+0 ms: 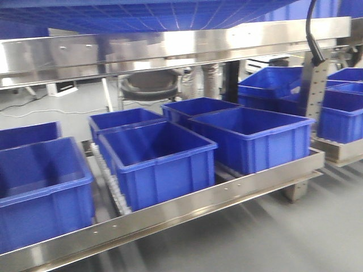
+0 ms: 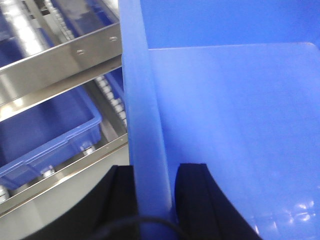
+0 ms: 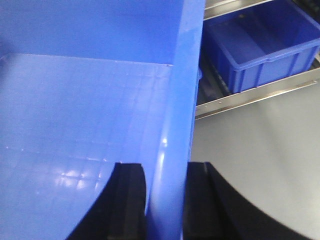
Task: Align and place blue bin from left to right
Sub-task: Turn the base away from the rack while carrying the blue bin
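1. At one end wall of the blue bin (image 2: 225, 125), the left gripper (image 2: 156, 172) straddles the rim. Its black fingers (image 2: 192, 200) sit one inside the bin and one outside, both pressed on the plastic, so it is grasping the wall.
2. At the opposite wall, the right gripper (image 3: 165, 170) does the same, its fingers (image 3: 127, 200) clenched either side of the rim.
3. The bin hangs between the two arms and seems to rest on no shelf. In the front view only its waffle underside shows, along the top edge, above the upper steel rail (image 1: 170, 48).
4. Below that rail, several blue crates (image 1: 153, 158) sit on the lower shelf behind its front rail (image 1: 198, 201).
5. One risk, as I judge it, is that each grip holds only a thin wall. If one arm leads the other, the bin may twist or slide through the pads.
6. A second risk is a low or skewed approach. The bin's bottom edge may catch the upper rail, or the bin may land crooked on the rollers (image 2: 112, 97).
7. The wrist views show the grips and the bin's interior, which the front view lacks. Only the front view shows the underside, both rails and the row of crates. I cannot tell from any view which spot is meant for the bin.
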